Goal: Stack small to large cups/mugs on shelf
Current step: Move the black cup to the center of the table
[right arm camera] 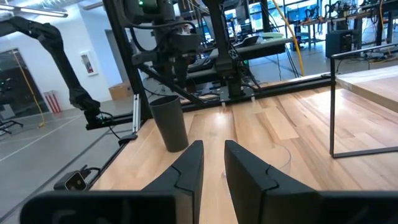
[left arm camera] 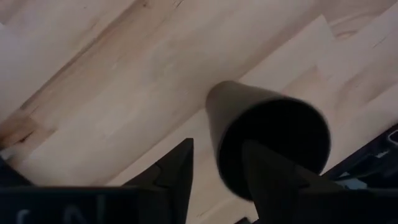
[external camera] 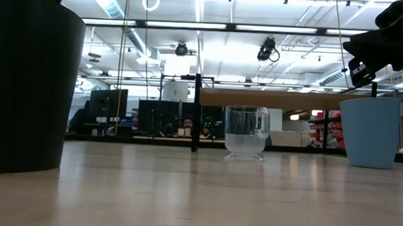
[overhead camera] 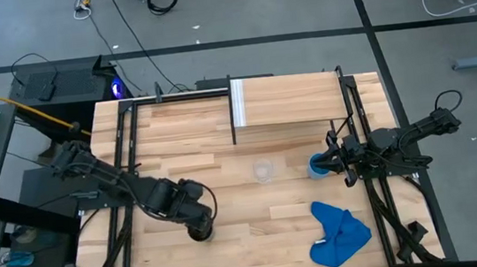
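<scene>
The black cup stands upright on its base near the table's near-left part. My left gripper is open over it from above, one finger over the cup's mouth and one outside its wall; no touch shows. The clear cup stands mid-table. The light-blue cup stands to its right. My right gripper hovers just right of and above it, with a narrow gap between the fingers. The shelf stands at the far side.
A crumpled blue cloth lies near the table's near-right corner. The shelf's thin black legs stand just beyond the cups. Bare tabletop lies between the black cup and the cloth.
</scene>
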`<state>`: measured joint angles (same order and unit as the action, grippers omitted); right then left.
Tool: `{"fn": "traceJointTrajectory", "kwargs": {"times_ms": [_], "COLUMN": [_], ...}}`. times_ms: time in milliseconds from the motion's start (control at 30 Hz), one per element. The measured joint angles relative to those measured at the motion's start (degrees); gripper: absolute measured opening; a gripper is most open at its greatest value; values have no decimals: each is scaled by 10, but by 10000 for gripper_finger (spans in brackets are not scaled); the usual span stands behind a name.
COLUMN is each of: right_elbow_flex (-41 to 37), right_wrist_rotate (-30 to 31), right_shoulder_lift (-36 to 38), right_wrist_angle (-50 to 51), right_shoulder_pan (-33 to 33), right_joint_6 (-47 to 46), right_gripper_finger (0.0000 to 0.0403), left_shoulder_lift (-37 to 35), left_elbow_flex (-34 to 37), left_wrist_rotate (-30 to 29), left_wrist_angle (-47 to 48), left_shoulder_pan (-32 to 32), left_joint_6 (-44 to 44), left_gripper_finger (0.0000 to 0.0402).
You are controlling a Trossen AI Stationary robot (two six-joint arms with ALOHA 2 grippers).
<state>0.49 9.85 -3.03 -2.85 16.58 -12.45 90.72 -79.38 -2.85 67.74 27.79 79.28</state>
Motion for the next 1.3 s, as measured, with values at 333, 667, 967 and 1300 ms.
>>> {"fn": "traceJointTrajectory", "kwargs": {"times_ms": [333, 667, 967, 1300], "right_elbow_flex": [0, 0, 0, 0], "right_wrist_rotate": [0, 0, 0, 0], "right_shoulder_lift": [0, 0, 0, 0], "right_wrist_angle": [0, 0, 0, 0], "right_shoulder_pan": [0, 0, 0, 0], "right_joint_6": [0, 0, 0, 0], "right_gripper_finger": [73, 73, 73, 73], "left_shoulder_lift": [0, 0, 0, -1], "left_elbow_flex": [52, 95, 95, 17], "left_wrist_rotate": [33, 57, 61, 63], "left_wrist_angle": [-48, -128, -131, -129], "left_shoulder_pan": [-1, -1, -2, -42], "left_joint_6": [19, 26, 26, -35], "left_gripper_finger": [143, 129, 26, 9]}}
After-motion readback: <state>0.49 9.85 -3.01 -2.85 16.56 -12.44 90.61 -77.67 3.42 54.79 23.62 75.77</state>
